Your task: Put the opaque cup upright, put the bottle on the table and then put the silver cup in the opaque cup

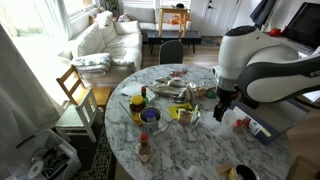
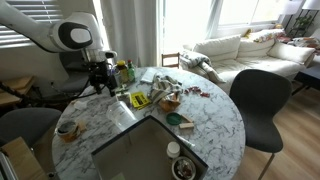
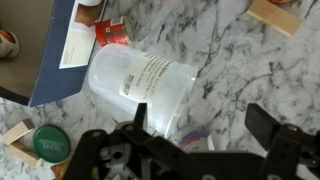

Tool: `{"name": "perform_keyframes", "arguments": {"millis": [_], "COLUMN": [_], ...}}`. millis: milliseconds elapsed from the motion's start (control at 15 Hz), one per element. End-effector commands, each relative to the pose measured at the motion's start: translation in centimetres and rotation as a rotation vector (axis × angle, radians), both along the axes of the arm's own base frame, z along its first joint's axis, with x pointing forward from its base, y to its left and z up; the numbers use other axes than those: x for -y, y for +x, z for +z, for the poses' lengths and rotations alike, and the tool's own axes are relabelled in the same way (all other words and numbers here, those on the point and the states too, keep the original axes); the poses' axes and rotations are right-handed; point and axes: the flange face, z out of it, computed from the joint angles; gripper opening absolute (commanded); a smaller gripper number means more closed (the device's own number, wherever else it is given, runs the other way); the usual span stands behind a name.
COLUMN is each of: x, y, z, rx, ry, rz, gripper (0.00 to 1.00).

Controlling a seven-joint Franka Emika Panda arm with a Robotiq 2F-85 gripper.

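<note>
Overhead, the Panda's gripper [image 3: 200, 135] hangs w/ jaws spread wide and empty, one finger [image 3: 140, 116] just over the opaque cup [image 3: 135, 85]. The cup lies on its side on the marble table [image 3: 230, 60], near the middle and beside a blue box [image 3: 55, 70]. The wide spread looks chosen to straddle the cup's broad body, prob. to tip it upright, the task's first step and not yet done; silver cup & bottle can't be picked out w/ confidence amid clutter nr the table's centre.
</note>
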Motion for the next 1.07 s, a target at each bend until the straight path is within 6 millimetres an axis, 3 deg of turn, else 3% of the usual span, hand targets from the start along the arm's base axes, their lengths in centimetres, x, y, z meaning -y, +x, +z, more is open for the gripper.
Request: {"name": "perform_keyframes", "arguments": {"millis": [0, 400, 533, 1000], "x": [-0.1, 0.3, 0.3, 1.4], "y": [1.4, 3.1, 3.7, 4.8], "z": [-3.4, -6.7, -7.3, -8.2], "rx": [-0.061, -0.053, -0.04, -0.083], "ry": [-0.108, -0.238, -0.265, -0.286], "rz": [0.0, -0.063, -0.097, -0.19], "gripper": [1.0, 1.0, 0.74, 0.21]}}
